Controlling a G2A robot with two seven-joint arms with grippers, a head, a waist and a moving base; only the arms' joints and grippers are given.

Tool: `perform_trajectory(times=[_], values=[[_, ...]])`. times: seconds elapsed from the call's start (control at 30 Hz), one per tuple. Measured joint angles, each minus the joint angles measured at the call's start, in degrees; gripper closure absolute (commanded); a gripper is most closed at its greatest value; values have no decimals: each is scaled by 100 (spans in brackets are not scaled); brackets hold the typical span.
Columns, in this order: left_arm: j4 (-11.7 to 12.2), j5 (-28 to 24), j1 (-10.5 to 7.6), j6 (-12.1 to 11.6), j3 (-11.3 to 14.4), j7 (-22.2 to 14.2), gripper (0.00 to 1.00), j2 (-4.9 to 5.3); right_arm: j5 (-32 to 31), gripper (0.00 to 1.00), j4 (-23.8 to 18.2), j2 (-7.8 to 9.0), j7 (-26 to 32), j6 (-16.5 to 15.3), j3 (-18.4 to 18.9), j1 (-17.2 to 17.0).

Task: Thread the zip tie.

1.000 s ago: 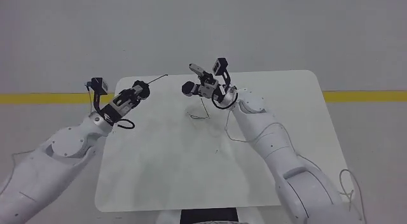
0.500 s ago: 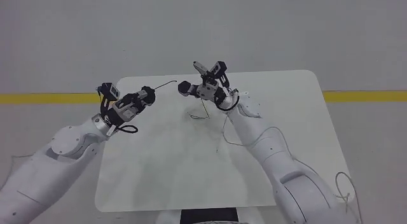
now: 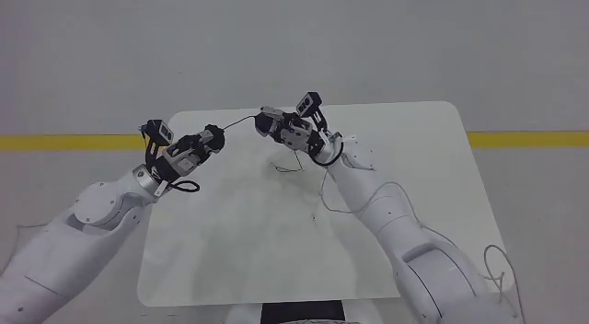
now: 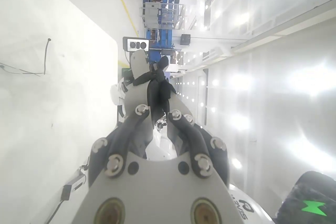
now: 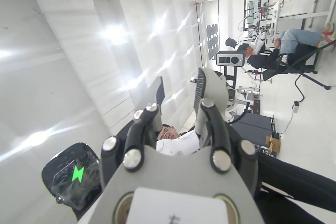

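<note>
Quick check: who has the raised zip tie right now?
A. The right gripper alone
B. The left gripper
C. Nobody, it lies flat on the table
B: the left gripper is shut on one end of the zip tie, which sticks out above the table toward the right gripper, whose fingers stand apart.

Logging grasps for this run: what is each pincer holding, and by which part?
Left pincer grips the thin black plastic zip tie by one end; the rest sticks out toward the open, empty right pincer.
</note>
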Motion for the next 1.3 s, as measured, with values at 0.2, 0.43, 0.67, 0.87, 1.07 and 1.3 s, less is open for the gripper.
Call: perform_trajectory(times=[0.2, 0.43, 0.67, 0.87, 1.07, 1.3], values=[[0, 0, 0, 0, 0, 0, 100, 0, -5, 95, 37, -7, 26, -11, -53, 5], [0, 0, 0, 0, 0, 0, 100, 0, 12, 77, 84, -21, -40, -7, -105, -8], [0, 0, 0, 0, 0, 0, 100, 0, 36, 78, 70, -27, -71, 16, -143, -40], [0, 0, 0, 0, 0, 0, 100, 0, 54, 78, 99, -36, -83, 57, -186, -74], [0, 0, 0, 0, 0, 0, 100, 0, 56, 77, 131, -37, -105, 90, -215, -117], [0, 0, 0, 0, 0, 0, 100, 0, 31, 76, 172, -20, -139, 82, -217, -167]])
